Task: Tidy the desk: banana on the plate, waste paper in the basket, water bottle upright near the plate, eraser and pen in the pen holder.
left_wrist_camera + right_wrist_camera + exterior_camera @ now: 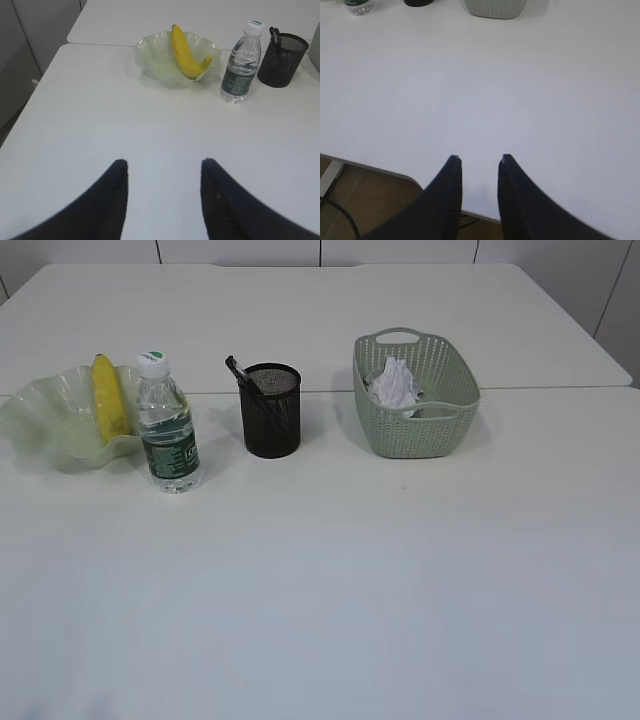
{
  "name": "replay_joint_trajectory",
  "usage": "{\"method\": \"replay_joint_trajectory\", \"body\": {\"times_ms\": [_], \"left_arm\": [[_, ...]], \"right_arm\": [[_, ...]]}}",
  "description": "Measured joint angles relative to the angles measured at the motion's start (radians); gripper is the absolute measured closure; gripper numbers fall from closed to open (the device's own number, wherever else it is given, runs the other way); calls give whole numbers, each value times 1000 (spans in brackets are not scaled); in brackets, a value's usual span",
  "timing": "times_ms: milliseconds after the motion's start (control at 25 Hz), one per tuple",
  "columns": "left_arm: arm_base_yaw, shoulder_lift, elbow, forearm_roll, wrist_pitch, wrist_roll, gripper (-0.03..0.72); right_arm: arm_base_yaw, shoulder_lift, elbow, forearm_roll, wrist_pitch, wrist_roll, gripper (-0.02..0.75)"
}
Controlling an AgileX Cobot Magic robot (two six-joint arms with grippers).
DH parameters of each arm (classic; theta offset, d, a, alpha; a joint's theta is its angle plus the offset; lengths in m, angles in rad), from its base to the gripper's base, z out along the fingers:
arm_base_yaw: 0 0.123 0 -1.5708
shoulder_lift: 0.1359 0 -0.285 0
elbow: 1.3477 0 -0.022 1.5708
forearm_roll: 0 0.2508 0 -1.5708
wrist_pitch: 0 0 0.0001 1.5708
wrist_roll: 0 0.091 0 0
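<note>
Since both hands, the left hand (162,172) and right hand (479,160), are released and empty, only a careless sweep could topple the water bottle (167,425) beside the plate (40,415).

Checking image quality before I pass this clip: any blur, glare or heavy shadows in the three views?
Exterior view: even light, sharp, soft shadows under the water bottle and pen holder. Left wrist view: left gripper fingers slightly soft. Right wrist view: desk washed-out, featureless.
</note>
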Motion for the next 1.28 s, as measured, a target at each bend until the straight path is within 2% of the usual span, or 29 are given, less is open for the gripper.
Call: {"method": "replay_joint_trajectory", "body": {"times_ms": [320,480,760,1040,1280], "left_arm": [[0,0,17,-18,-4,15,300],[0,0,63,-30,-4,17,295],[0,0,72,-39,-4,29,289],[0,0,91,-46,21,42,174],[0,0,91,-48,23,42,151]], "right_arm": [[0,0,32,0,-45,0,510],[0,0,32,0,-48,0,505],[-8,0,32,0,-51,0,503],[-7,0,32,0,-51,0,502],[-88,0,32,0,-52,0,502]]}}
